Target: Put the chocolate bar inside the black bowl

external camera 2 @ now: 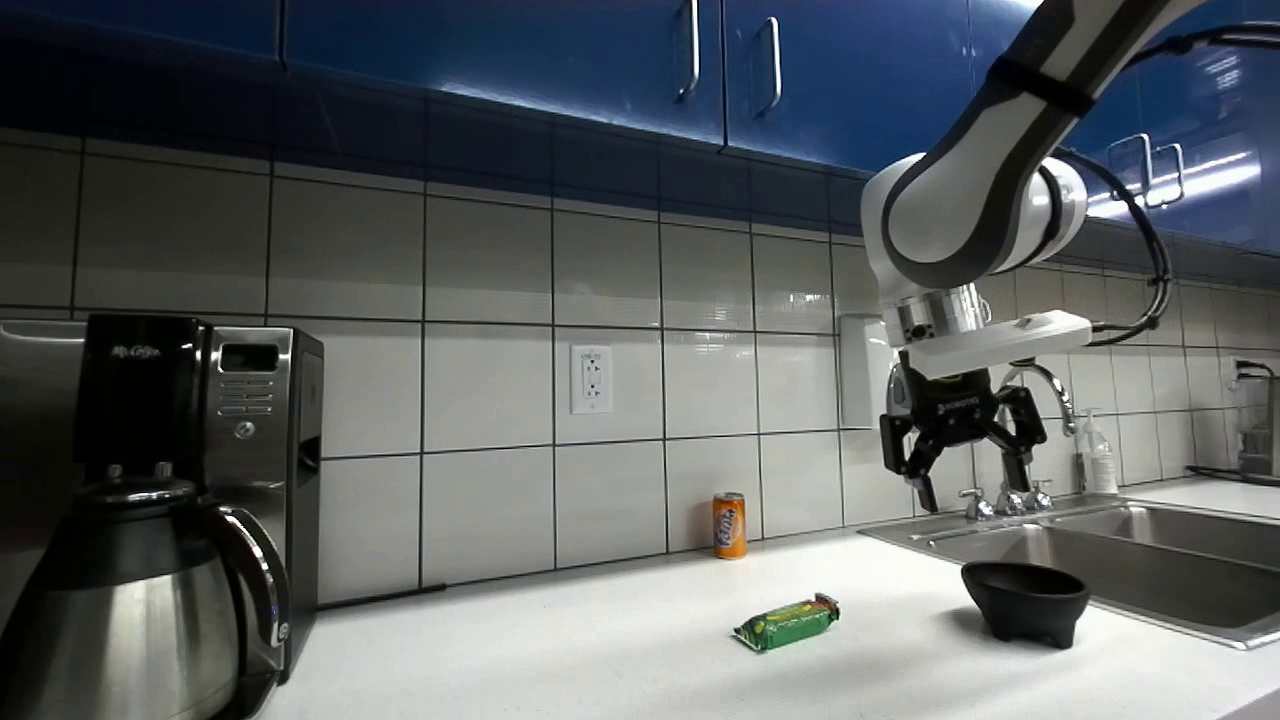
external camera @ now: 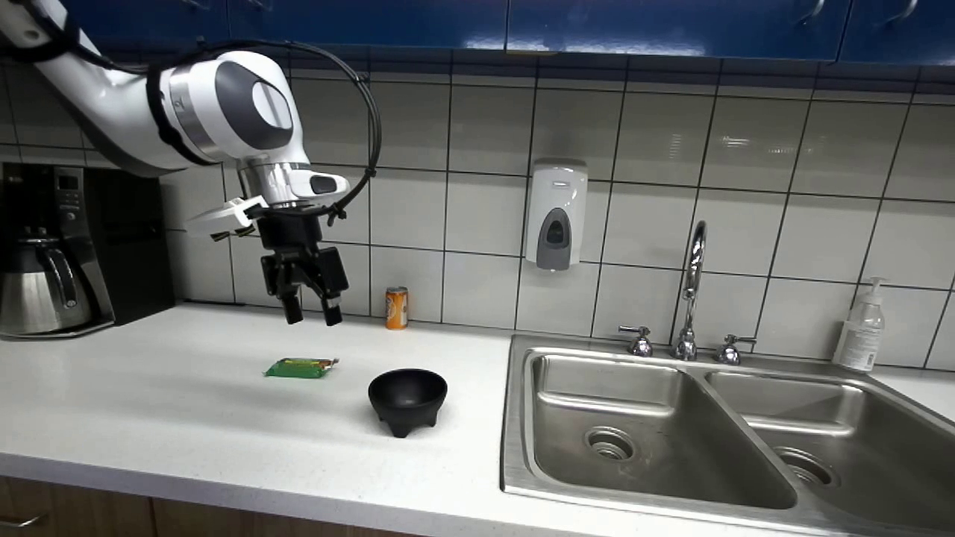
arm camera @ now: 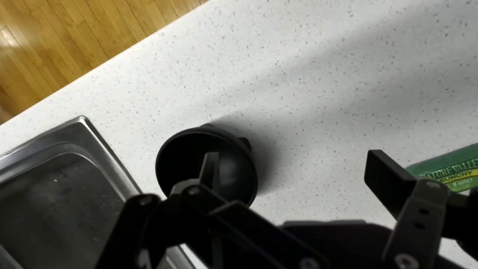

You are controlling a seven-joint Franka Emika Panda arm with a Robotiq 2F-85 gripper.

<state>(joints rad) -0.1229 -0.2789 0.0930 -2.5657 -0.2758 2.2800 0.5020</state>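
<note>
On the speckled white counter (arm camera: 317, 74): round black footed bowl (external camera: 408, 403), right side up

Rectangular green-wrapped bar (external camera: 298, 368) just chilling outside it; black two-fingered gripper (external camera: 313, 312) hangs above, jaws apart.

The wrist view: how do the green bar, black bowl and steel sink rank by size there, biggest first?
Going by what shows:
Largest: steel sink, cropped.
Middle: black bowl, partly hidden.
Smallest: green bar, also cropped, so its full size is unsure.
</note>
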